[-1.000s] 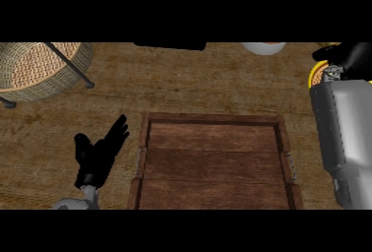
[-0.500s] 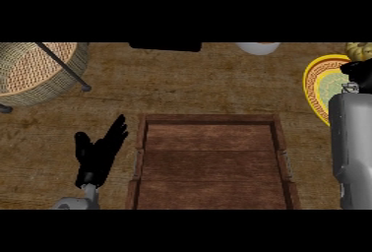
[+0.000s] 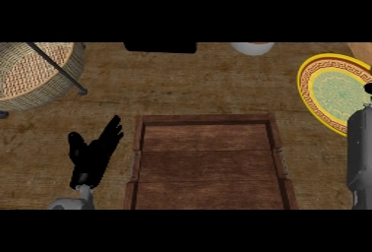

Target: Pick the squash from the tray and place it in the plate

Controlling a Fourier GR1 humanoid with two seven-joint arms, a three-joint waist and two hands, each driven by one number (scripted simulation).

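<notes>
Basket (image 3: 33, 74), woven, is sitting in the upper left of the frame, with a thin dark rod (image 3: 58, 66) crossing over it diagonally. Left hand (image 3: 93, 155) is resting in the lower left, fingers straight and pointing up, open and holding nothing, just beside the tray's left rim. Wooden tray (image 3: 208, 119) is occupying the lower centre, its plank floor showing bare; squash is not showing in it or anywhere else in frame, so its location cannot be told. Dark block (image 3: 160, 47) is sitting at the top edge above the tray, and a white rounded object (image 3: 252, 47) is sitting to its right, also cut by the top edge. Plate (image 3: 327, 91), yellow-rimmed with a green patterned middle, is lying at the upper right, well apart from the tray. Right forearm (image 3: 360, 152), grey, is rising along the right edge and overlapping the plate's lower right side; right hand itself is barely showing, so whether it is gripping anything cannot be told.
</notes>
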